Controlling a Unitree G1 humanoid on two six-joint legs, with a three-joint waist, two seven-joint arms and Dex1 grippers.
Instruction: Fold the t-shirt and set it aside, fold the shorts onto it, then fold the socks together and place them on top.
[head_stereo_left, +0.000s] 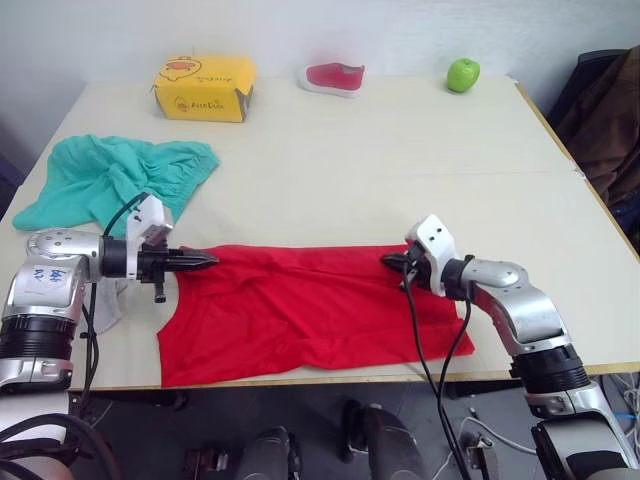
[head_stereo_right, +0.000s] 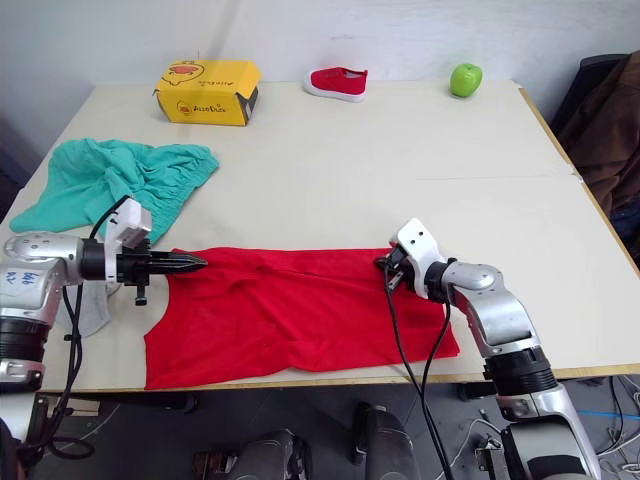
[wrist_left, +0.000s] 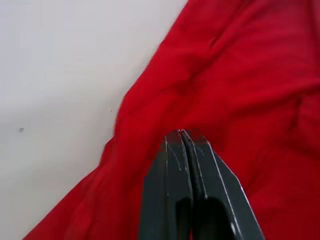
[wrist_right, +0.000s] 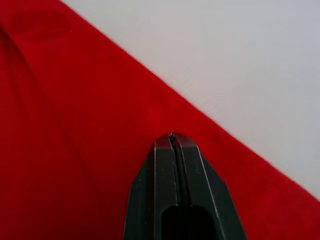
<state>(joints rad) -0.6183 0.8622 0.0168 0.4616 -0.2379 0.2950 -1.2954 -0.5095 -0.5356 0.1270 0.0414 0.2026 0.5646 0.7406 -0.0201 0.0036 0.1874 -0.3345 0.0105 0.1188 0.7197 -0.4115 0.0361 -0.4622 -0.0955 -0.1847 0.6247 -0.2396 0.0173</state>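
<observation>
Both tools pressed closed — left tool (head_stereo_left: 207, 260), right tool (head_stereo_left: 388, 261) — over t-shirt (head_stereo_left: 300, 310).

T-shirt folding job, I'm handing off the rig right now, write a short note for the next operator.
Left end effector: shut, tip at the far left edge of the t-shirt; whether cloth is pinched is unclear.
Right end effector: shut, over the shirt's far right edge; same doubt.
T-shirt lies on the table along its near edge, apparently folded once.
Shorts lie crumpled at far left, unfolded.
A grey sock peeks out by the left arm.
Left: finish the shirt, set it aside, then shorts, then socks.
</observation>
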